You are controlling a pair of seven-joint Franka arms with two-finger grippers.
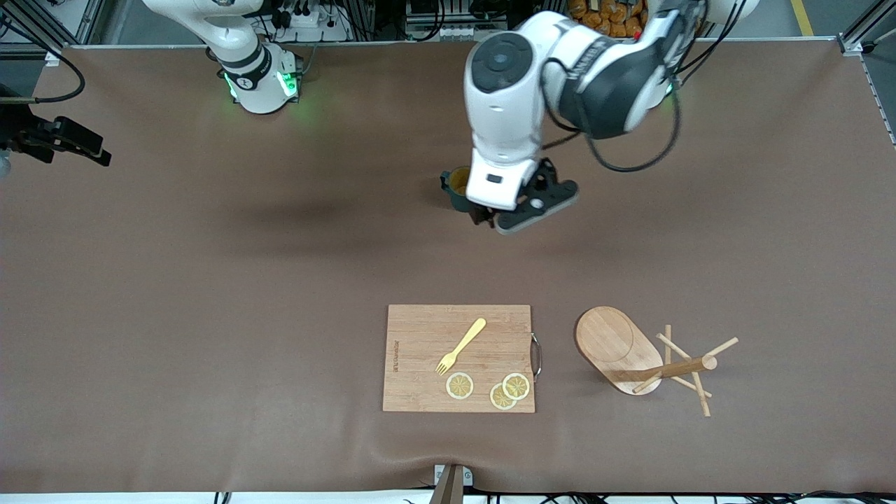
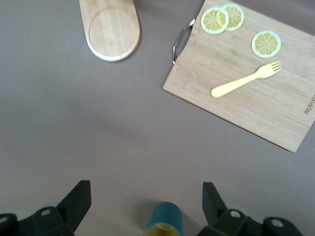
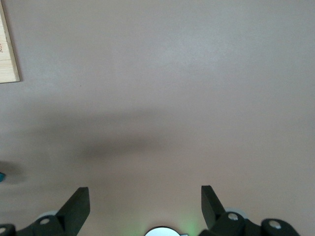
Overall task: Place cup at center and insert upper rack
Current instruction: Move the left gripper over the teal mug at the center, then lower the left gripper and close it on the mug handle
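Fingers (image 2: 78, 199) of the left gripper (image 2: 146, 206) spread wide apart, hovering over the cup (image 1: 458, 190) standing upright mid-table (image 1: 210, 280). Fingers (image 3: 78, 201) of the right gripper (image 3: 145, 206) likewise apart, waiting over bare table. Upper rack (image 1: 647, 358) standing upright beside the cutting board (image 1: 458, 358), nearer the front camera than the cup.

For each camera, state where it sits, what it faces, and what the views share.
Front view: high across the table, facing both arm bases; left gripper over the dark teal cup.
Left wrist view: looks down past open jaws at the cup, rectangular wooden cutting board, oval rack base; front view shares these.
Right wrist view: open jaws, bare brown table.
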